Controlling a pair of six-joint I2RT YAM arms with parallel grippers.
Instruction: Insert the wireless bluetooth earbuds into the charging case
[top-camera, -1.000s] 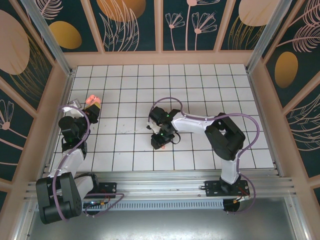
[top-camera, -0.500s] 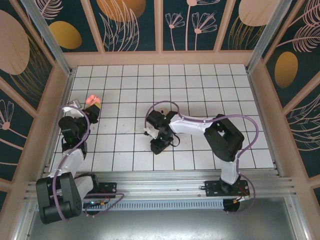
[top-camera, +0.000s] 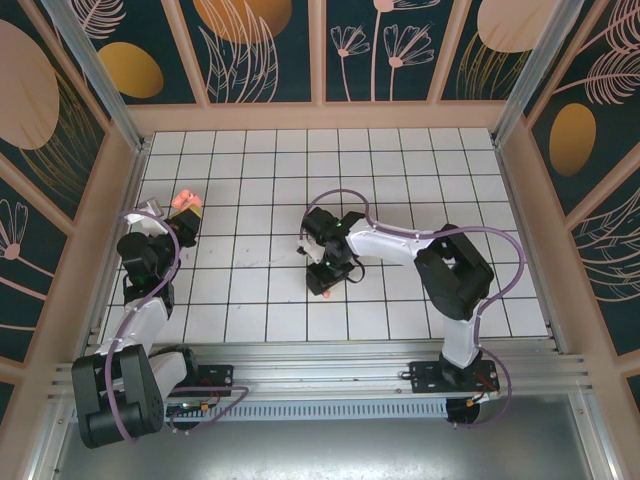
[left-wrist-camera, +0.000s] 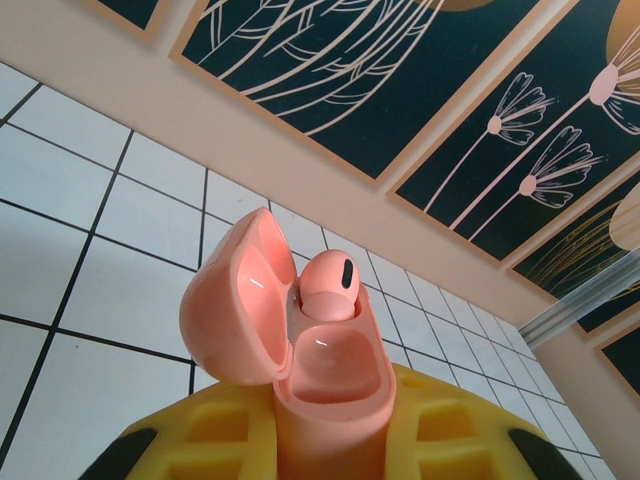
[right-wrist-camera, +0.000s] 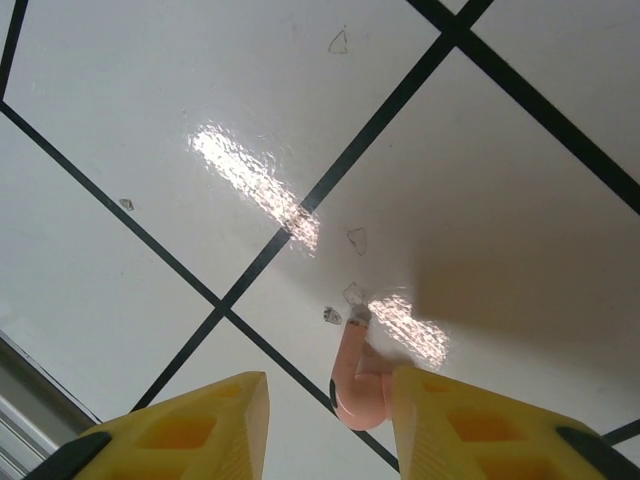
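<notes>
**Top external view.** The left arm stands at the left edge of the white gridded table (top-camera: 400, 160). The left gripper (top-camera: 186, 209) is raised and clamped on the charging case (top-camera: 184, 200), a salmon-pink piece near the table's far-left corner. The right arm bends across to the table's middle. The right gripper (top-camera: 325, 283) points down at the surface, and the loose earbud (top-camera: 327, 292), a tiny pink speck, lies at its tip. The two grippers are well apart.

**Left wrist view.** The charging case (left-wrist-camera: 322, 375) sits upright, pinched between the yellow fingers (left-wrist-camera: 200, 440) of the left gripper (left-wrist-camera: 330, 445). Its lid (left-wrist-camera: 232, 310) is swung open to the left. The seated earbud (left-wrist-camera: 326, 287) rests in the case's far well, its rounded head with a dark oval vent showing above the rim. The near well is a smooth pink hollow. Behind it lie the table (left-wrist-camera: 100, 280) and the dark floral wall panels (left-wrist-camera: 330, 60).

**Right wrist view.** The right gripper (right-wrist-camera: 322, 390) has its yellow fingers (right-wrist-camera: 470, 430) spread just above the table (right-wrist-camera: 150, 150). The loose earbud (right-wrist-camera: 350, 385) touches the inner face of the finger on the right of the picture. A gap separates it from the other finger. Its silver-tipped stem points away from the fingers, beside a crossing of black grid lines (right-wrist-camera: 225, 305).
</notes>
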